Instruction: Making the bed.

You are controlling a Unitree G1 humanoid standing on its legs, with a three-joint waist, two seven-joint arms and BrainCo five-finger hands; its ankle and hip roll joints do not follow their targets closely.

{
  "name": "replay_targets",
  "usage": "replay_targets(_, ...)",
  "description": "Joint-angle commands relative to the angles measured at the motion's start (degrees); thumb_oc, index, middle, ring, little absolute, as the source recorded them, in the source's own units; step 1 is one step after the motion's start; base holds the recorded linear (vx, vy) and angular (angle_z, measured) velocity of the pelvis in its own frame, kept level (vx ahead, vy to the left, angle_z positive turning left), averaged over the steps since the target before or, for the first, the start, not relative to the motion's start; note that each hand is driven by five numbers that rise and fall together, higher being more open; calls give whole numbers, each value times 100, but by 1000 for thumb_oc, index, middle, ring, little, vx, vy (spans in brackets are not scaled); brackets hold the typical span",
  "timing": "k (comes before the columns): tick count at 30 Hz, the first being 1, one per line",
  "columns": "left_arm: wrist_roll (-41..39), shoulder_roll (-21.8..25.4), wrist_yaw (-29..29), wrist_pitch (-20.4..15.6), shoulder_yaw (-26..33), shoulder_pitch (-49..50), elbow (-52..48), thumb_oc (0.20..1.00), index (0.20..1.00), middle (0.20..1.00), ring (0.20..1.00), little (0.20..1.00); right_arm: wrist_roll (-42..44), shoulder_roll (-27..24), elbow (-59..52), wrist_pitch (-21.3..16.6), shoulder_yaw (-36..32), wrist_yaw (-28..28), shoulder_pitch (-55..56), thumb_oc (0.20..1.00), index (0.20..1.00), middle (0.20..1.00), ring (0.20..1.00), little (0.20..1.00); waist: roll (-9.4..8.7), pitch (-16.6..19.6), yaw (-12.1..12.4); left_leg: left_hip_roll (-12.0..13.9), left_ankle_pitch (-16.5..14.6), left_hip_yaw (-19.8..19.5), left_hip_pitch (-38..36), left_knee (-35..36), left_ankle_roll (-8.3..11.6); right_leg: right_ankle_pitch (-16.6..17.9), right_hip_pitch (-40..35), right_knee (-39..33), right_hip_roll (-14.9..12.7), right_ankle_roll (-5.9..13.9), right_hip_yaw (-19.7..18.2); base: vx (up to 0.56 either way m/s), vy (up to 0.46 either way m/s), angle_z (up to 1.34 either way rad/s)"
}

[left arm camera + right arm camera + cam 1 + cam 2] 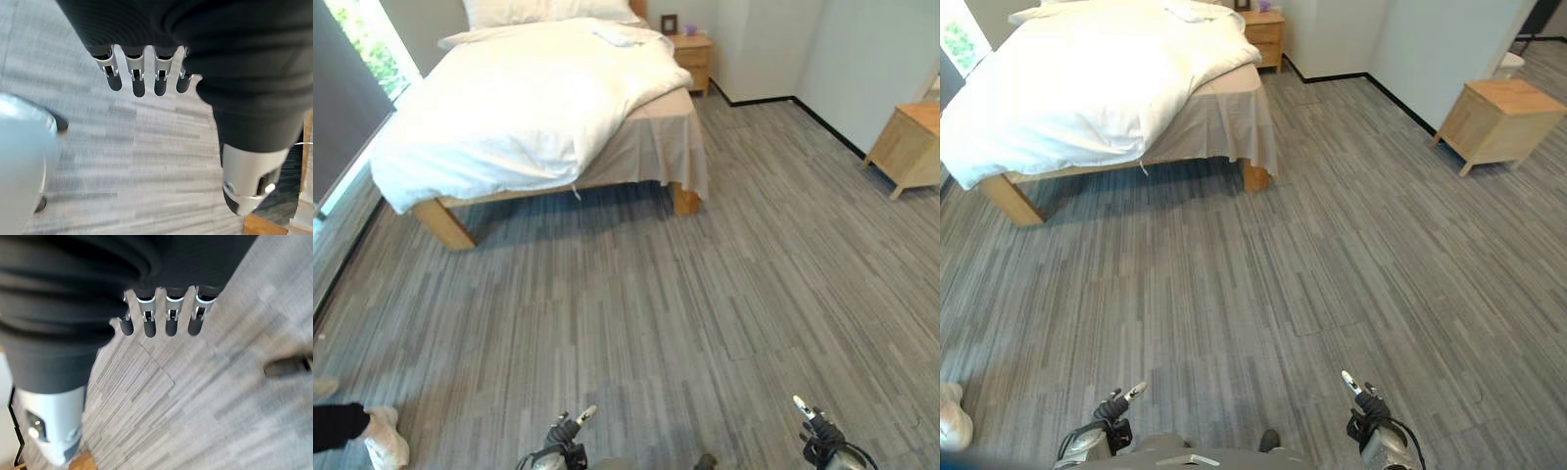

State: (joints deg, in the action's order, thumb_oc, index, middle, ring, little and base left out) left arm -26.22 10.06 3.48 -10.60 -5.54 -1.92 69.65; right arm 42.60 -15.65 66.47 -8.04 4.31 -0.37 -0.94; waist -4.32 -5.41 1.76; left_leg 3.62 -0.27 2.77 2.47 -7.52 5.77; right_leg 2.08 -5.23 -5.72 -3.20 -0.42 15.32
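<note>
The wooden bed (442, 223) stands far ahead at the upper left, with a beige skirt (658, 142) round its base. A white duvet (529, 98) lies rumpled across it, hanging low over the left side and bunched toward the head, leaving the skirt bare on the right side. A white pillow (548, 10) sits at the headboard. My left hand (566, 431) and right hand (818, 431) hang low at the near edge, well short of the bed. Both wrist views show straight fingers (138, 78) (149, 318) over grey floor, holding nothing.
A wooden nightstand (693, 54) stands by the bed's head on the right. A low wooden cabinet (1498, 117) sits by the right wall. A person's white shoe (386, 441) and dark trouser leg (335, 426) are at the near left. Grey plank floor (636, 313) lies between me and the bed.
</note>
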Motion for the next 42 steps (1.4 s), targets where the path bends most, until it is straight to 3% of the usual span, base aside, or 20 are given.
replay_targets(1,133,381,-22,-166,-79,-132,-865,1000,1000,1000,1000,1000,-315,-156,-929,-98,-96,-33,152,1000,1000,1000,1000,1000,139,108,-66,-190,317,-177,-295,914,-194,-177,27,313,-245,623,-601,70,29,11)
replay_targets(3,315,573,-28,-185,-177,-7,-1472,1000,1000,1000,1000,1000,-538,-263,-1716,-139,-116,-112,220,1000,1000,1000,1000,1000,148,159,-86,-220,333,-202,-429,1142,-235,-159,34,316,-250,650,-627,83,39,-27)
replay_targets(7,807,1092,-186,-350,-135,469,-3263,1000,1000,1000,1000,1000,-2082,-846,-3784,-243,-26,15,611,1000,1000,1000,1000,1000,164,205,-73,-230,289,-202,-560,1252,-288,-138,65,324,-282,708,-699,44,45,-16)
replay_targets(13,832,1132,-215,-447,15,660,-4416,1000,1000,1000,1000,1000,-2563,-901,-5025,-277,-63,147,820,1000,1000,1000,1000,1000,103,222,-48,-241,163,-158,-658,1252,-329,-101,-3,201,-297,768,-745,40,31,-9)
replay_targets(27,860,1047,-148,-389,-153,509,-4902,1000,1000,1000,1000,1000,-2534,-688,-5472,-186,84,205,940,1000,1000,1000,1000,1000,20,112,-143,-296,18,176,-663,1252,-389,-30,138,202,-379,900,-871,25,37,-10)
replay_targets(31,744,1053,-64,-365,-201,327,-4974,1000,1000,1000,1000,1000,-2557,-647,-5501,-207,232,142,705,1000,1000,1000,1000,1000,85,-135,-192,-285,-39,298,-620,1252,-520,-89,827,1267,-389,1039,-1150,-50,67,-23)
replay_targets(34,800,1127,-42,-370,-242,231,-5188,1000,1000,1000,1000,1000,-2650,-596,-5566,-216,378,123,592,1000,1000,1000,1000,1000,137,-355,-223,-314,-109,376,-734,1252,-685,480,1620,2839,-445,1289,-1299,70,102,-45)
replay_targets(35,808,1138,-25,-365,-247,214,-5252,1000,1000,1000,1000,1000,-2708,-556,-5628,-189,461,129,544,1000,1000,1000,1000,1000,228,-476,-287,-266,-251,347,-956,1252,-683,637,2096,3252,-591,1255,-1145,211,97,-37)
replay_targets(36,808,1137,-25,-365,-246,216,-5252,1000,1000,1000,1000,1000,-2709,-556,-5630,-188,462,129,546,1000,1000,1000,1000,1000,228,-481,-297,-267,-259,338,-965,1252,-682,618,2089,3268,-597,1256,-1137,301,38,-24)
replay_targets(38,822,1164,-32,-366,-153,257,-5328,1000,1000,1000,1000,1000,-2680,-566,-5690,-171,414,163,555,1000,1000,1000,1000,1000,180,-458,-387,-293,-450,373,-1173,1252,-553,569,2253,2289,-770,1200,-890,319,-80,-10)
replay_targets(40,741,1144,-21,-380,-128,231,-5299,1000,1000,1000,1000,1000,-2583,-587,-5608,-188,401,126,520,1000,1000,1000,1000,1000,170,-488,-518,-237,-603,256,-1397,1252,-402,732,2224,1267,-754,1246,-791,423,-145,-7)
replay_targets(42,679,1112,-2,-380,-151,75,-5155,1000,1000,1000,1000,1000,-2602,-650,-5637,-145,393,130,518,1000,1000,1000,1000,1000,194,-485,-726,-12,-750,127,-1741,1252,-212,1032,2395,519,-673,1360,-871,603,-245,11)
